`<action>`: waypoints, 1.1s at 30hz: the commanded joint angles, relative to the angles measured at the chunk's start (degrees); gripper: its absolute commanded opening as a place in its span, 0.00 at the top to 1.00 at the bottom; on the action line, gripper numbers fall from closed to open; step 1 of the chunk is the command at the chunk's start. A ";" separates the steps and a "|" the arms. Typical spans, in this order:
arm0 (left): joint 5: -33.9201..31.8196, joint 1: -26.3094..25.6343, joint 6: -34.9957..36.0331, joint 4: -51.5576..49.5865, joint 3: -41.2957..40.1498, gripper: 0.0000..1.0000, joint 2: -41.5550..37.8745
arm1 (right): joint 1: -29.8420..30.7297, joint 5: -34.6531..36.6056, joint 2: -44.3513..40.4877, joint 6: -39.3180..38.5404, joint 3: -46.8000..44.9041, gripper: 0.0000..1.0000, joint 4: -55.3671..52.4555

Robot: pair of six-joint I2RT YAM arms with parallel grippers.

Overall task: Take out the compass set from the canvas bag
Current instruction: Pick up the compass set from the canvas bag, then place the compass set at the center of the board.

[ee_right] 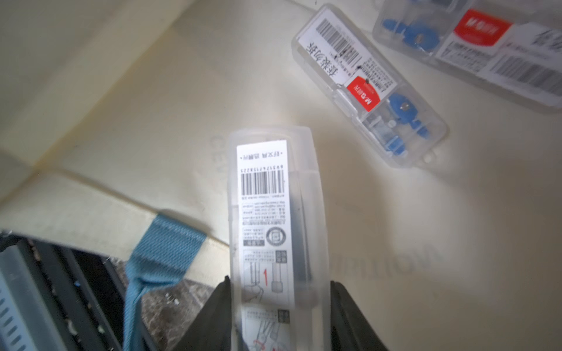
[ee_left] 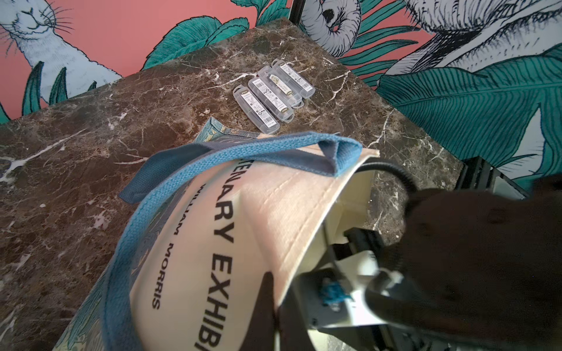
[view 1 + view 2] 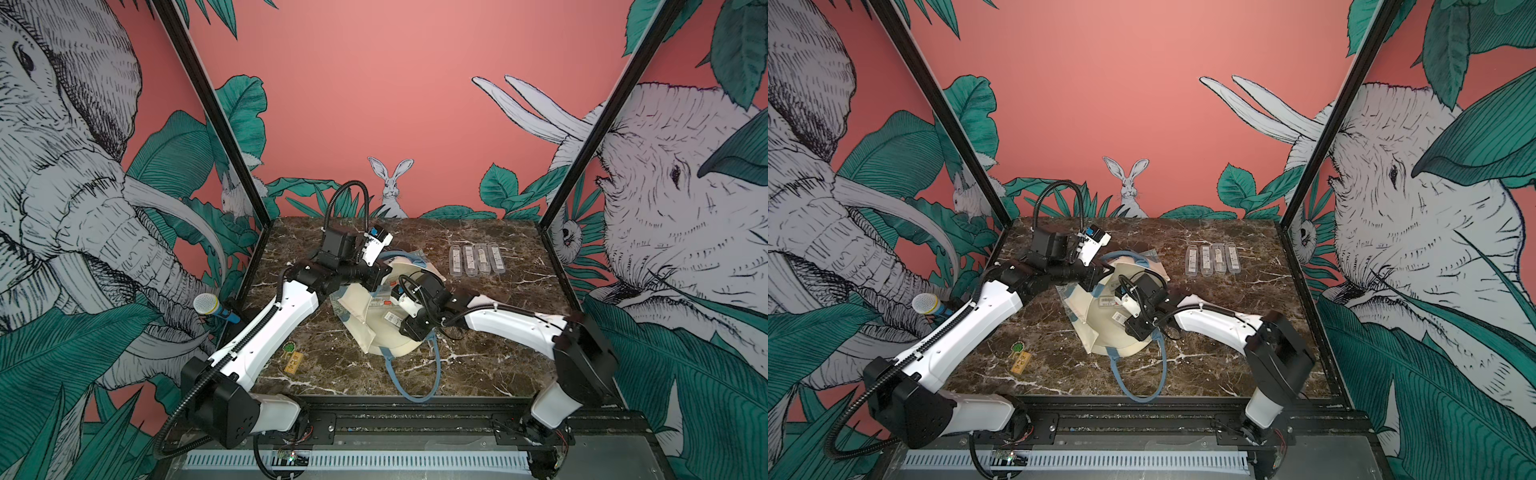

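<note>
Right wrist view, lower centre: right gripper (image 1: 278, 284) pinches the clear compass set (image 1: 273, 212) inside the canvas bag (image 1: 121, 91); left gripper (image 3: 380, 272) clamps its rim. Slick plastic, end-held, may slip or snag.

Canvas bag (image 2: 261, 206) — "WILLIAM MORRIS", "EXHIB"
</note>
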 commanded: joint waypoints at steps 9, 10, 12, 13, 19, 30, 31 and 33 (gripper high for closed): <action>-0.06 0.26 -0.79 1.60 -0.24 1.00 -1.45 | -2.76 5.84 -27.24 6.50 -1.53 0.55 -14.69; -0.07 0.26 -0.80 1.67 -0.25 1.00 -1.45 | -4.54 6.90 -28.89 7.18 -2.16 0.55 -14.41; 0.03 0.25 -0.84 1.71 -0.33 1.00 -1.45 | -9.22 8.42 -31.87 10.15 -4.85 0.56 -11.61; 0.05 0.30 -0.77 1.69 -0.35 1.00 -1.41 | -11.30 9.23 -32.94 12.13 -6.48 0.57 -9.63; 0.28 0.26 -0.66 1.66 -0.63 1.00 -1.71 | -18.64 13.07 -30.97 20.90 -15.52 0.57 2.92; 0.82 0.27 -0.50 1.86 -1.21 1.00 -1.80 | -23.95 13.12 -9.03 29.02 -23.61 0.60 25.25; 0.82 0.26 -0.57 1.93 -1.12 1.00 -1.72 | -24.02 13.66 -7.84 29.57 -23.88 0.60 26.31; 0.88 0.25 -0.52 1.94 -1.12 1.00 -1.65 | -24.25 14.39 -5.93 30.31 -24.27 0.60 28.14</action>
